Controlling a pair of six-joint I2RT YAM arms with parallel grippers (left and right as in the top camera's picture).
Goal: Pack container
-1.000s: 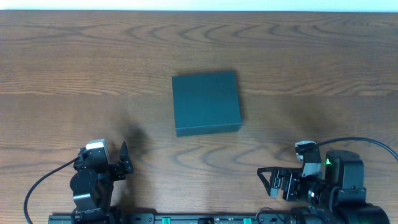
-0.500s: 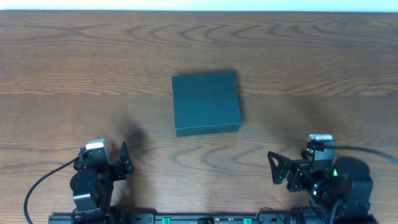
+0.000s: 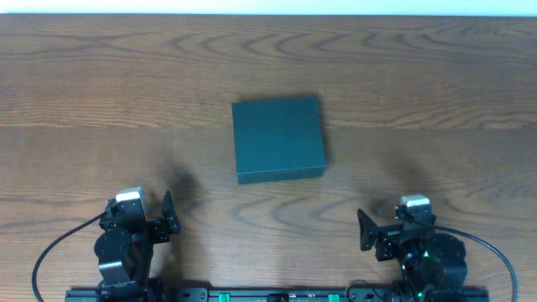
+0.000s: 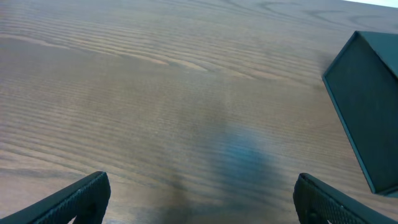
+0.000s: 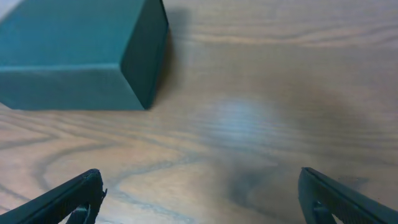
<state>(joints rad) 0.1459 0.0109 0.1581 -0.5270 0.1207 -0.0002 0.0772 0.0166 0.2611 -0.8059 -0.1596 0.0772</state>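
The container is a dark teal square box, lid shut, lying flat in the middle of the wooden table. It also shows at the right edge of the left wrist view and at the top left of the right wrist view. My left gripper sits at the front left, open and empty, its fingers wide apart. My right gripper sits at the front right, open and empty, fingers wide apart. Both are well short of the box. No snack packets are in view.
The wooden table spreads to all sides of the box. Cables loop outward from both arm wrists.
My right arm has shifted at its base, swinging slightly right and then back left, its gripper staying open. The left arm and the box have not moved.
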